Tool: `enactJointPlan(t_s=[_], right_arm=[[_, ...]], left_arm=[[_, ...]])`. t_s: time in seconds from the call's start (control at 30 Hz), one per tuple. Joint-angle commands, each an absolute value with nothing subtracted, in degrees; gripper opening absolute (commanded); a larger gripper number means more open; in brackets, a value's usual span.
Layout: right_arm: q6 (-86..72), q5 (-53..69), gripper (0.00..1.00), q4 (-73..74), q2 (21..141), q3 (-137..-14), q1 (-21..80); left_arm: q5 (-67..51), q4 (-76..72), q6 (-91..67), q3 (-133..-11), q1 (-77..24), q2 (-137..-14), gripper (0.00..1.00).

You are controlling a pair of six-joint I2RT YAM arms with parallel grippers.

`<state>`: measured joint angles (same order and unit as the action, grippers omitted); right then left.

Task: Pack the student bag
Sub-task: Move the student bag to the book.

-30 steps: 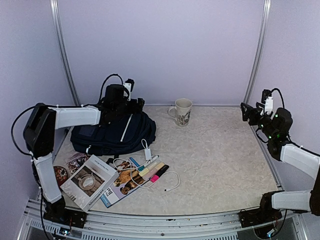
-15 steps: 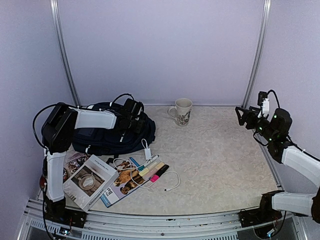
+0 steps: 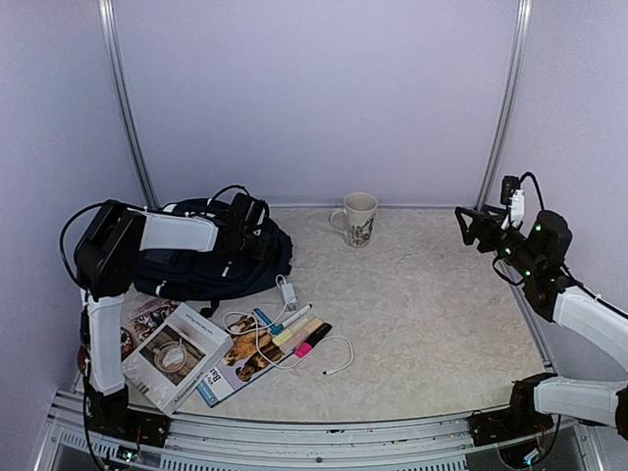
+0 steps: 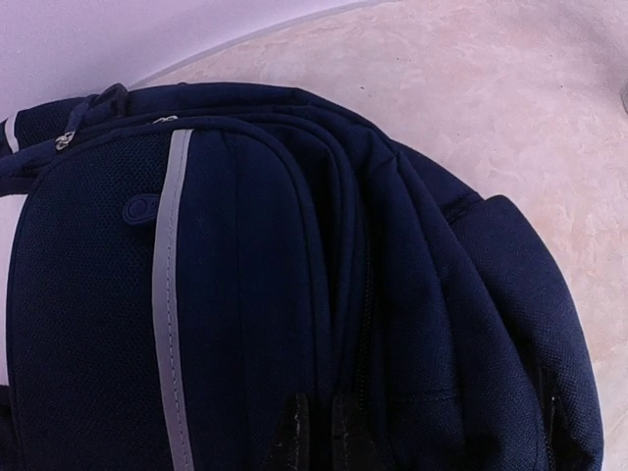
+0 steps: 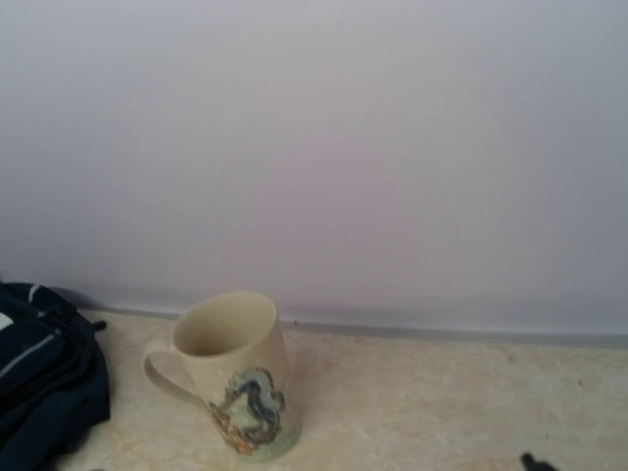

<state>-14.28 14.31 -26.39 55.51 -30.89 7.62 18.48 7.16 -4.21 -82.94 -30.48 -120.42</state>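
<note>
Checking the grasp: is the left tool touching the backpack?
Touching. Left wrist view: the left tool is shut on the backpack fabric, no gap.

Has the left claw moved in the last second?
Yes. The left claw came down from above the student bag onto its top, dropping level with the unmoved mug in the top view.

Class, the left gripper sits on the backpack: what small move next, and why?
Probably lift or pull the pinched fabric to open the student bag: the left gripper is shut on it near a zip, and the books and pens lie outside.
</note>
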Motion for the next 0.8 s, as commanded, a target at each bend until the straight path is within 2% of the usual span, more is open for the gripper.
enactJointPlan(t_s=[0.0, 0.13, 0.3, 0.4, 0.63, 0.77], right_arm=[[-13.92, 13.93, 0.89, -25.65, 52.54, -34.21, 9.14], [-13.42, 13.80, 0.87, -24.95, 51.73, -36.24, 11.75], [-11.78, 10.66, 0.85, -20.05, 55.59, -42.44, 19.47], [-9.97, 10.82, 0.84, -15.40, 59.82, -48.01, 25.44], [-5.47, 28.82, 0.86, -1.95, 70.79, -60.39, 33.70], [-3.43, 33.88, 0.91, 0.05, 73.73, -60.39, 36.69]], left_arm=[[17.86, -0.40, -1.17, -76.34, -29.33, -109.41, 0.00], [15.51, -6.88, 4.65, -72.75, -29.89, -97.66, 0.00], [14.22, 2.43, 9.69, -79.98, -32.46, -92.31, 0.00], [9.48, 5.42, 7.08, -77.14, -34.86, -86.92, 0.00], [7.40, 6.31, 4.10, -67.70, -45.30, -70.89, 0.00], [3.83, 5.07, 7.34, -59.03, -52.77, -63.88, 0.00]])
